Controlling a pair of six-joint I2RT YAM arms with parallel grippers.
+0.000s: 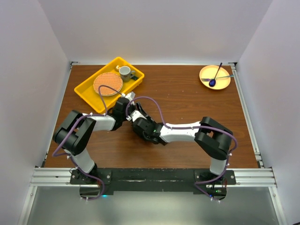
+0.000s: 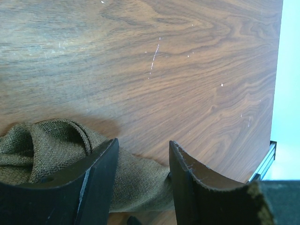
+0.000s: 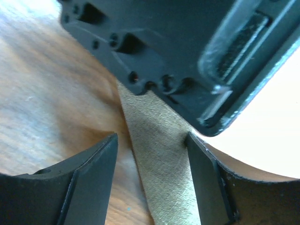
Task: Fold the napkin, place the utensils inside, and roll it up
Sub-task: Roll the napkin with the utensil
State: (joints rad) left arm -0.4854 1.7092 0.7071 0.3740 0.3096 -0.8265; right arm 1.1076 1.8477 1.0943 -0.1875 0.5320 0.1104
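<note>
Now the olive-brown cloth napkin [image 3: 159, 178], lying under the left end effector [image 2: 143, 143], runs as a strip lengthwise between the right end effector's [image 3: 152, 136] open jaws.

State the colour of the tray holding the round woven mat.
Bright yellow; the tray shows best in the top external view.

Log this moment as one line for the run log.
left jaws: part open, at bunched napkin | right jaws: open, astride napkin strip | place: middle of table
</note>
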